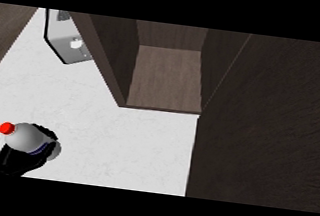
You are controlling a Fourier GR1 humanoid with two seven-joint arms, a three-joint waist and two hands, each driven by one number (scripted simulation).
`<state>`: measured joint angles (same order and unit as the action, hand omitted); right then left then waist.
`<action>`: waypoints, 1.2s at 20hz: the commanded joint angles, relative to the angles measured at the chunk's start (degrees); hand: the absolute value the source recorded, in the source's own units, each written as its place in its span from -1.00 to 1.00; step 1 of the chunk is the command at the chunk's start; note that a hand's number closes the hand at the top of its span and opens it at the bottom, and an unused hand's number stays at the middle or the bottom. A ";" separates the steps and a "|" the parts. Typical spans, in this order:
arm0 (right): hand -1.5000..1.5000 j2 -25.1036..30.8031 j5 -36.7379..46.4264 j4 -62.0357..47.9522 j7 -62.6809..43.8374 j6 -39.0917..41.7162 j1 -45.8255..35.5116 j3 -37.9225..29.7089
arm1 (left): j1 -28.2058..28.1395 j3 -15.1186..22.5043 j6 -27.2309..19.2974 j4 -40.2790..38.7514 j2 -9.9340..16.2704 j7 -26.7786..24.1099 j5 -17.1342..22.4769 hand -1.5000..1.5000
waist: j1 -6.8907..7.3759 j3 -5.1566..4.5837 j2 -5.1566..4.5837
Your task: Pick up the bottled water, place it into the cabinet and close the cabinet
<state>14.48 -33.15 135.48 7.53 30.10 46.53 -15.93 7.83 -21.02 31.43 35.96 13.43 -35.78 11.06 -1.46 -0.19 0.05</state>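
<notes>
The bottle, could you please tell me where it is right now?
In the head view the bottle sits at lower left, red cap pointing left, held in the left hand over the white counter, well short of the open cabinet.

Even, soft light keeps the white surface (116, 125) bright, while the dark wood cabinet (264, 133) reads dim; its open shelf sits in faint shade

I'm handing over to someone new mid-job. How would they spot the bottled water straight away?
Start from the open dark-wood cabinet at the top and go down-left across the white counter to the lower-left corner. There a black hand curls round the bottled water, the only thing with a red cap.
</notes>
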 commanded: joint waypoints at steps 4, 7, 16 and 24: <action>-1.00 1.32 -8.44 12.06 -3.86 -1.99 4.36 -3.24 | 0.30 0.89 5.51 -0.01 1.18 -5.72 0.22 1.00 | 0.42 0.01 0.00; -1.00 -0.32 -4.73 11.71 -4.29 -4.85 1.86 -0.22 | 0.64 1.72 1.53 2.17 -1.04 -8.65 -0.68 1.00 | 0.92 0.02 -0.10; -1.00 2.69 -11.54 11.30 -3.28 -2.21 5.00 -6.11 | 4.70 2.38 -9.06 4.52 -5.20 -7.12 -0.60 1.00 | 0.52 0.11 0.10; -1.00 1.30 -9.47 11.79 -3.39 -3.84 4.95 -3.54 | 3.14 8.38 -14.03 20.06 -11.30 2.38 -1.28 1.00 | 1.33 0.20 0.38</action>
<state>16.49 -36.63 135.19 8.56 29.23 48.21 -18.51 12.10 -15.11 20.18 49.20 5.34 -36.12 10.25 -0.46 -0.02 0.34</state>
